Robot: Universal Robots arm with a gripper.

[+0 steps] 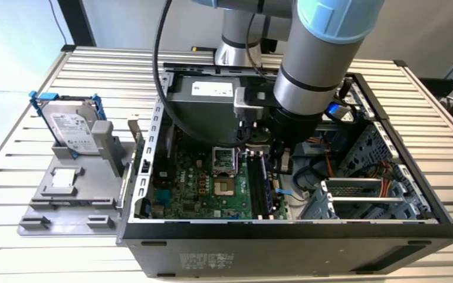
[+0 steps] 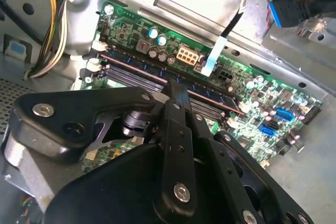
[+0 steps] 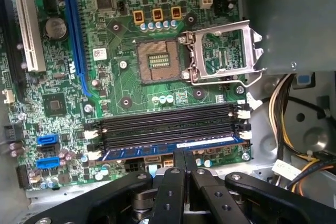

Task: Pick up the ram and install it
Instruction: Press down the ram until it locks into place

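on the exterior view's left, the silver hard drive point(image 1: 71, 128) stands in its blue-trimmed frame on the grey fixture tray point(image 1: 63, 207), with the small square chip point(image 1: 63, 177) lying below it; neither belongs to this step. moving right, the open computer case point(image 1: 289, 233) holds the green motherboard point(image 1: 203, 188), and the arm point(image 1: 321, 53) reaches down into it, with the gripper point(image 1: 272, 154) low over the black memory slots point(image 1: 261, 187).

in the first wrist view the empty processor socket point(image 3: 157, 60) sits left of its raised retention frame point(image 3: 223, 51). below them run the slots, and the ram point(image 3: 173, 149) lies along the outermost one, a dark stick with a blue edge, between the white end latches point(image 3: 244, 113). the gripper's fingers point(image 3: 181, 174) are together, their tips pinched on the stick's upper edge near its middle. in the second wrist view the ram point(image 2: 210, 95) appears as a thin bar between the slot walls, apparently level.

judging from this, the step in hand is seating. to do it well, the stick should stay square to the slot and the push should go straight down, evenly along the length. whether the latches have closed on it, i cannot tell. a tilted press could jam one end or strain the board.
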